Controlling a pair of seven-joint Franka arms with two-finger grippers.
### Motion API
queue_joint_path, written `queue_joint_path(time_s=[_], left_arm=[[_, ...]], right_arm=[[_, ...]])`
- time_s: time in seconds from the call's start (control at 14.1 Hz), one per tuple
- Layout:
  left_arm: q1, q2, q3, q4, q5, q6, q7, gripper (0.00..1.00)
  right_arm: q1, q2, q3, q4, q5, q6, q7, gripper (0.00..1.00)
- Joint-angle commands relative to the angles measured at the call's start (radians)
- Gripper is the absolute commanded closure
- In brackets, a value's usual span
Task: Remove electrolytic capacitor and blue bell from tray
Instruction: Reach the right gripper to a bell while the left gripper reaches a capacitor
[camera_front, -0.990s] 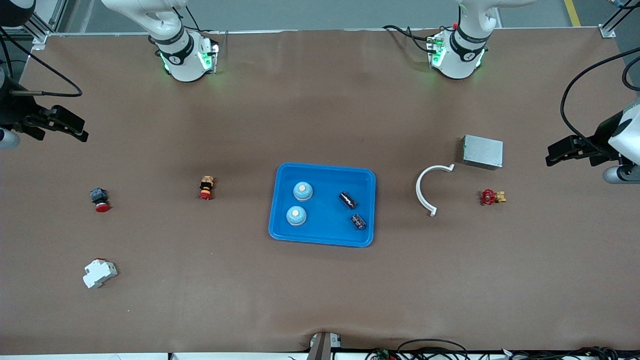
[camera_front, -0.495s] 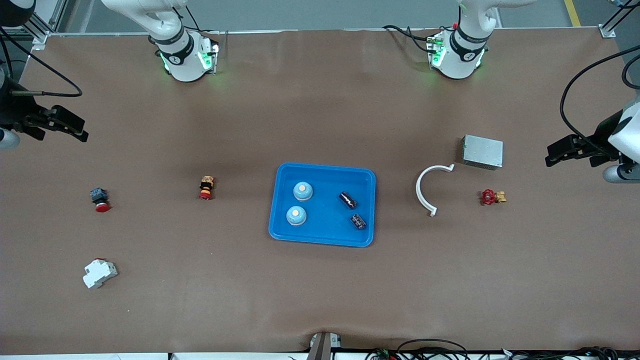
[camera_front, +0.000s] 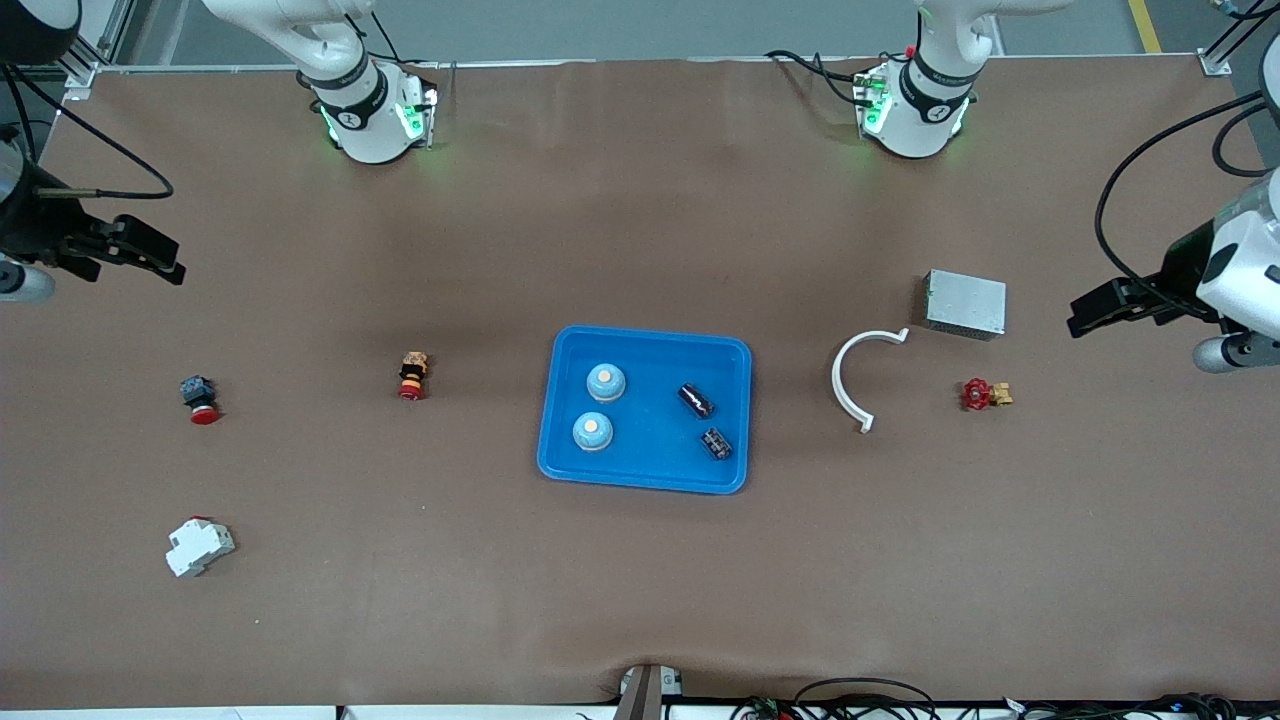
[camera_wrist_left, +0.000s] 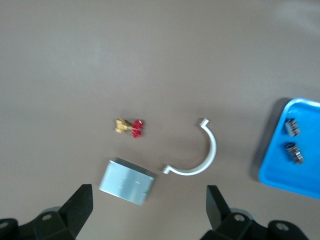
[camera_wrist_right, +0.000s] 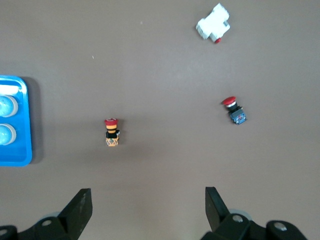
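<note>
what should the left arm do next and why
Probably bring the open left gripper from above the table's end toward the tray and over the capacitor on that arm's side. Both capacitors and both bells still lie in the tray; the open right gripper waits.

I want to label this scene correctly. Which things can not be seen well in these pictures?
- Tray, right wrist view: cut off by the picture's edge, so the blue bells show only partly.
- Tray, left wrist view: also cut by the edge; only the capacitors show, blurred.
- Capacitor markings, front view: too small to read.
- Left gripper and right gripper, front view: dark, seen from the side.
</note>
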Motion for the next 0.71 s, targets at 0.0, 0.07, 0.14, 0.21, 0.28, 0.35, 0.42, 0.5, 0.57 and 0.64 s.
queue_joint_path(time_s=[0.0, 0.07, 0.14, 0.21, 0.28, 0.35, 0.42, 0.5, 0.57, 0.64], left_arm=[[-0.032, 0.006, -0.019, 0.02, -0.033, -0.02, -0.153, 0.0], [-0.047, 0.006, -0.027, 0.02, -0.034, -0.02, -0.232, 0.0], [-0.054, 0.006, -0.033, 0.02, -0.042, -0.02, -0.306, 0.0], [-0.069, 0.006, -0.047, 0.02, -0.069, -0.018, -0.349, 0.0], [-0.072, 0.009, -0.05, 0.02, -0.085, -0.012, -0.362, 0.0], [-0.077, 0.02, -0.052, 0.02, -0.109, -0.009, -0.364, 0.0], [-0.089, 0.032, -0.052, 0.021, -0.146, -0.009, -0.379, 0.0], [-0.107, 0.05, -0.052, 0.024, -0.166, -0.004, -0.437, 0.0], [-0.147, 0.064, -0.052, 0.023, -0.168, 0.018, -0.525, 0.0], [-0.187, 0.087, -0.052, 0.023, -0.163, 0.048, -0.607, 0.0]], right_arm=[[0.003, -0.009, 0.008, -0.084, 0.007, 0.044, 0.047, 0.0], [0.008, -0.014, 0.008, -0.145, 0.007, 0.101, 0.049, 0.0], [0.012, -0.018, 0.008, -0.204, 0.007, 0.159, 0.049, 0.0], [0.014, -0.018, 0.009, -0.253, 0.01, 0.211, 0.051, 0.0], [0.024, -0.018, 0.009, -0.294, 0.03, 0.266, 0.054, 0.0], [0.046, -0.018, 0.009, -0.343, 0.05, 0.326, 0.072, 0.0], [0.067, -0.018, 0.009, -0.38, 0.055, 0.38, 0.11, 0.0], [0.101, -0.018, 0.009, -0.408, 0.055, 0.418, 0.159, 0.0], [0.136, -0.018, 0.011, -0.426, 0.055, 0.445, 0.217, 0.0], [0.181, -0.018, 0.011, -0.437, 0.053, 0.465, 0.285, 0.0]])
